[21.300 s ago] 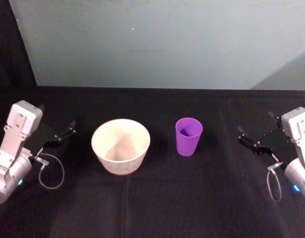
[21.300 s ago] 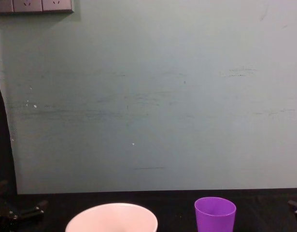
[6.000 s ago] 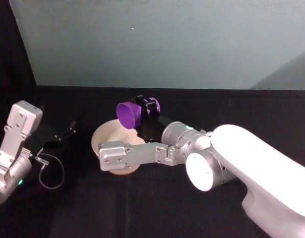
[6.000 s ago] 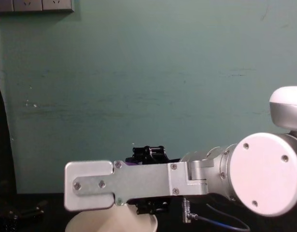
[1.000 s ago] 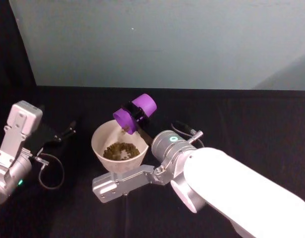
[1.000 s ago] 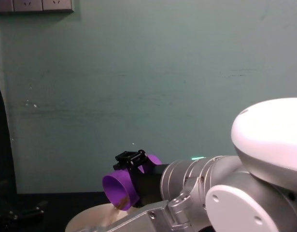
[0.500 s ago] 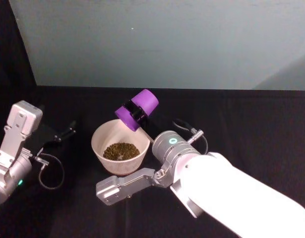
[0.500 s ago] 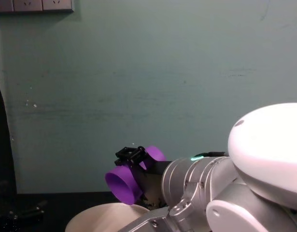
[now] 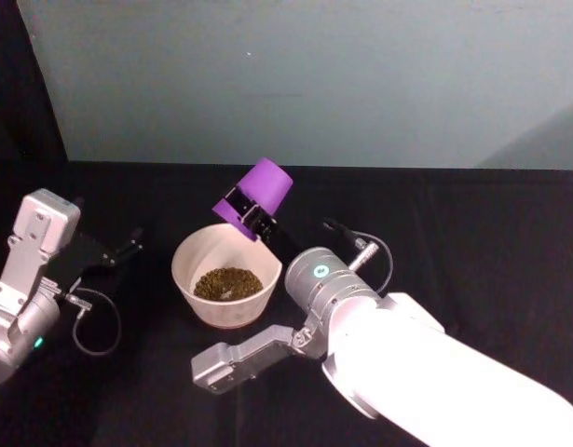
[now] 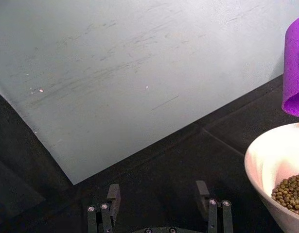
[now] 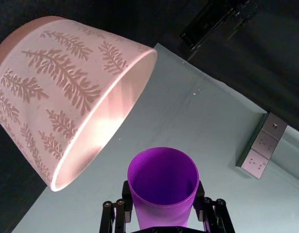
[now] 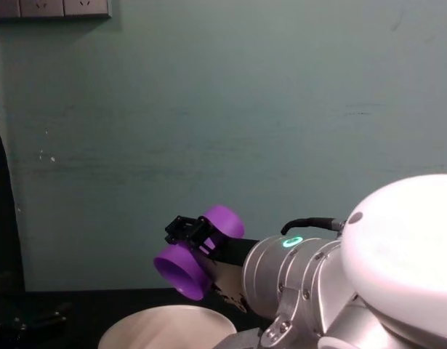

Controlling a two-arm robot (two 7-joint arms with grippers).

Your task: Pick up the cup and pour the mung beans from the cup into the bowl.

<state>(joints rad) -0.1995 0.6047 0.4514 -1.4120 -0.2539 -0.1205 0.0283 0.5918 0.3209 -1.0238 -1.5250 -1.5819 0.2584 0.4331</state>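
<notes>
My right gripper is shut on the purple cup and holds it above the far right rim of the bowl, mouth tilted down toward the bowl. The cup looks empty inside in the right wrist view, with the bowl close in front of its mouth. Mung beans lie in a heap at the bottom of the bowl. From the chest view the cup hangs just above the bowl's rim. My left gripper is parked open at the table's left, apart from the bowl.
A black cloth covers the table, and a teal wall stands right behind it. My right arm's white elbow takes up the near right of the table. Wall sockets sit high on the left.
Earlier beans were still dropping from the cup's mouth. Now none fall, and the cup has risen slightly above the bowl. The left arm has not moved.
</notes>
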